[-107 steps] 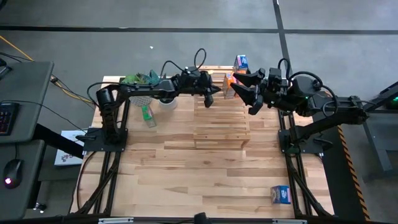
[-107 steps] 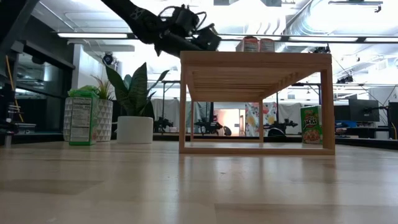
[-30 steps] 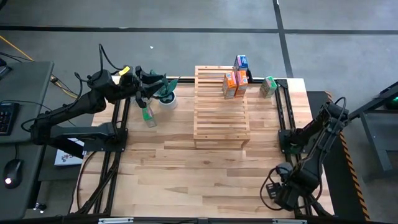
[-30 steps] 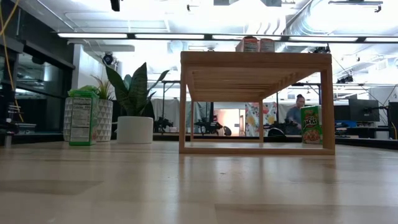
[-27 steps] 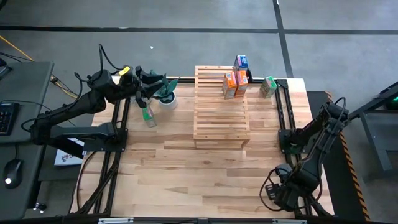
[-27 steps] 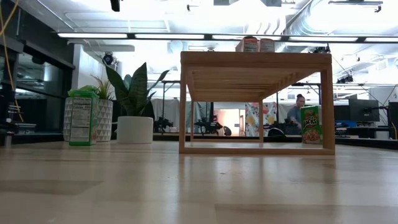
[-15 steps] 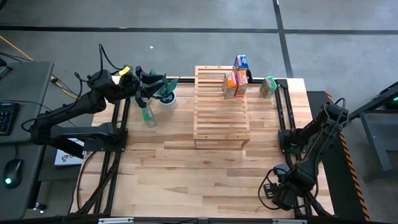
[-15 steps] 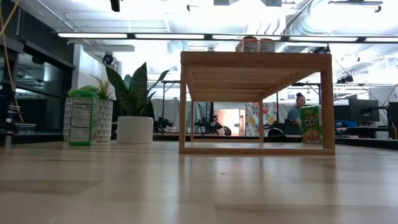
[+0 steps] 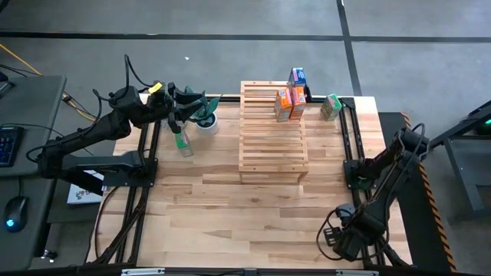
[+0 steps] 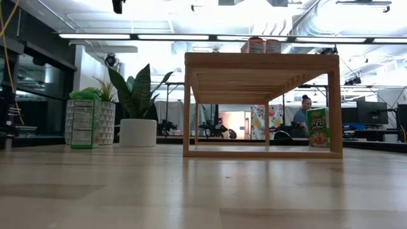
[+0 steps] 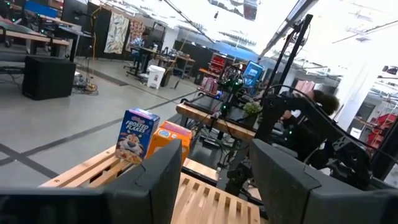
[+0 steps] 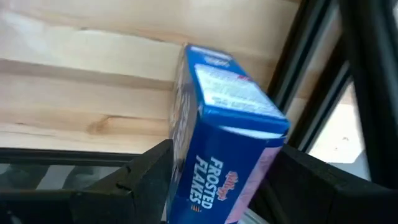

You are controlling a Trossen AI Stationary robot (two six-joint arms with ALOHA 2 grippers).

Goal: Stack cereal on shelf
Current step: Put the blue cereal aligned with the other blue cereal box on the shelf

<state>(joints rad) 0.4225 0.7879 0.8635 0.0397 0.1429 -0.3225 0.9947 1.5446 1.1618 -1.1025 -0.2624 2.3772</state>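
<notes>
The shelf (image 9: 273,126), a pale slatted rack, stands at the table's far middle. On its far end stand a blue cereal box (image 9: 298,77) and two orange ones (image 9: 288,103). On the table, one green box (image 9: 331,106) stands right of the shelf and another (image 9: 182,142) left of it. My right gripper (image 9: 340,239) hangs open at the near right corner, pointing down. Its fingers (image 12: 146,177) stand on either side of another blue cereal box (image 12: 224,124), which rests on the table. My left gripper (image 11: 217,180) waits open, raised at the far left, pointing toward the shelf.
Potted plants (image 9: 203,115) stand at the far left beside my left gripper. The black frame rails (image 9: 360,207) run along the table's right edge, close to the blue box. Bare planks (image 9: 245,222) lie in front of the shelf. A person (image 10: 304,114) shows in the room behind.
My right gripper has come down a long way over the blue box at the near right corner, still open. The boxes have stayed where they were.
</notes>
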